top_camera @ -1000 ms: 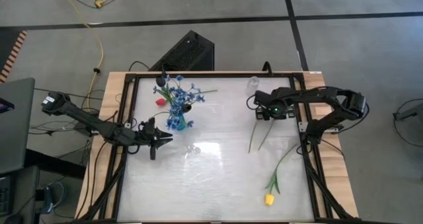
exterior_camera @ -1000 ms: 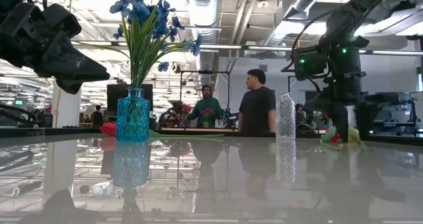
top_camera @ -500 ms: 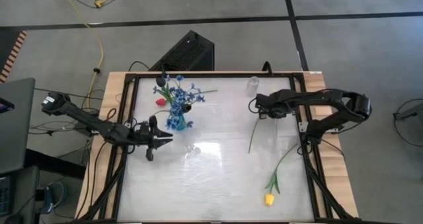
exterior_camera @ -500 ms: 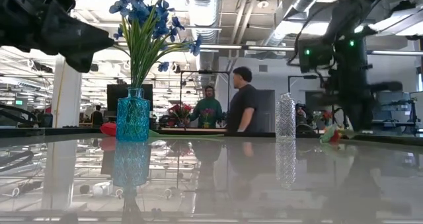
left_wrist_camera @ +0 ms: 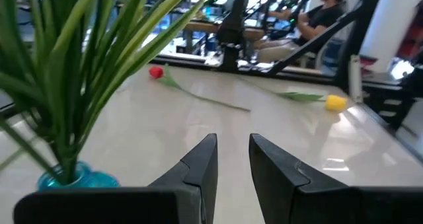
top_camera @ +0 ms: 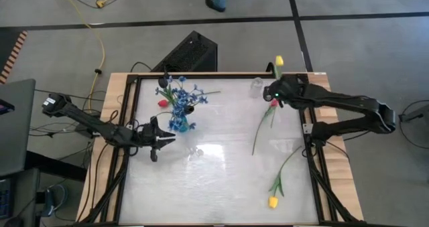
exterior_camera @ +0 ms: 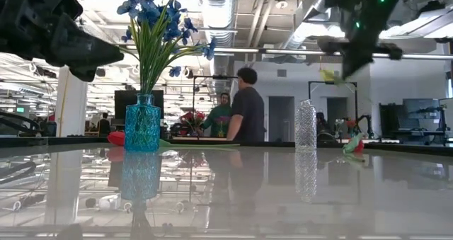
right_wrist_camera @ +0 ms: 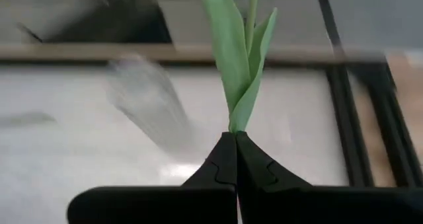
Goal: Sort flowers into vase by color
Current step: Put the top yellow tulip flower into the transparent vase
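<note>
A blue vase (top_camera: 177, 124) with blue sprays (top_camera: 179, 93) stands at the table's far left, and a red tulip (top_camera: 163, 103) lies behind it. My left gripper (top_camera: 159, 139) hovers open just left of the vase. My right gripper (top_camera: 273, 93) is shut on a yellow tulip (top_camera: 279, 61) near the far edge, beside a clear vase (top_camera: 257, 86). A second red tulip (top_camera: 263, 126) lies flat on the table below the right gripper. Another yellow tulip (top_camera: 273, 201) lies near the front right. My right gripper pinches the yellow tulip's green stem at the base of its leaves (right_wrist_camera: 235, 126) between its two shut fingertips. The fingers reach toward the table's far edge. Stem and leaves run on past the fingertips, with the yellow head (top_camera: 279, 61) beyond the far edge. The tulip is lifted clear of the table.
A black box (top_camera: 190, 53) stands on the floor behind the far edge. People stand in the room beyond the table (exterior_camera: 244, 105). The glossy table top (top_camera: 214, 180) is bare across its middle and near left.
My right gripper has shut on the yellow tulip's stem where it lay beside the red tulip. It has then risen and swung toward the far edge. The tulip has come off the table, its head now past the far edge. The red tulip stays lying.
</note>
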### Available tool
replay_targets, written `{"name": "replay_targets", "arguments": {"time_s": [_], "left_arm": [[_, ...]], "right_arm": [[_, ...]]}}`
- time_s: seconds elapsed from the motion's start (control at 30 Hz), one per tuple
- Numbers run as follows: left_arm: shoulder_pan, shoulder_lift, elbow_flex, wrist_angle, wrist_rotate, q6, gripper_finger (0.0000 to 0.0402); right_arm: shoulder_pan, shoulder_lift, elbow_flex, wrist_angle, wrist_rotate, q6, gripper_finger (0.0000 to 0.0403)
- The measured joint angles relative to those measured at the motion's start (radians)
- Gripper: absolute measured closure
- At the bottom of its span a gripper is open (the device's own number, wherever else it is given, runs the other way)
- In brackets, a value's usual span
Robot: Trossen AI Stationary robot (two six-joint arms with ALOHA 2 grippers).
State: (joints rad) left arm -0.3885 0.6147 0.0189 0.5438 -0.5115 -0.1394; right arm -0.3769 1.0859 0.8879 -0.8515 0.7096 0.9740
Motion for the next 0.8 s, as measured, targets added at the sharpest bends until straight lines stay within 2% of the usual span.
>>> {"name": "replay_targets", "arguments": {"time_s": [0.13, 0.23, 0.33, 0.4, 0.5, 0.6, 0.73, 0.8], "left_arm": [[0.0, 0.0, 0.0, -0.021, -0.026, 0.001, 0.0327], [0.0, 0.0, 0.0, -0.021, -0.047, 0.001, 0.0327], [0.0, 0.0, 0.0, -0.012, -0.133, 0.034, 0.0327], [0.001, -0.005, 0.0, -0.012, -0.158, 0.002, 0.0327], [0.001, -0.037, 0.0, -0.014, -0.032, 0.038, 0.0327], [0.015, -0.094, 0.0, -0.01, 0.096, 0.099, 0.0327], [0.07, -0.181, 0.0, -0.058, 0.125, 0.111, 0.0327], [0.105, -0.231, 0.0, -0.104, 0.163, 0.089, 0.0327]], "right_arm": [[0.059, -0.042, 0.0, 0.268, 0.203, -0.234, 0.0386], [0.072, -0.043, 0.0, 0.543, 0.242, -0.487, 0.0386], [0.071, -0.024, 0.001, 0.789, 0.231, -0.688, 0.0386], [0.061, -0.017, 0.001, 0.893, 0.215, -0.8, 0.0386], [0.037, -0.019, 0.001, 0.994, 0.172, -0.922, 0.0386], [0.0, -0.02, 0.001, 1.051, 0.083, -1.03, 0.0386], [-0.053, -0.02, 0.001, 1.121, -0.047, -1.057, 0.0386], [-0.066, -0.021, 0.001, 1.132, -0.079, -1.069, 0.0386]]}}
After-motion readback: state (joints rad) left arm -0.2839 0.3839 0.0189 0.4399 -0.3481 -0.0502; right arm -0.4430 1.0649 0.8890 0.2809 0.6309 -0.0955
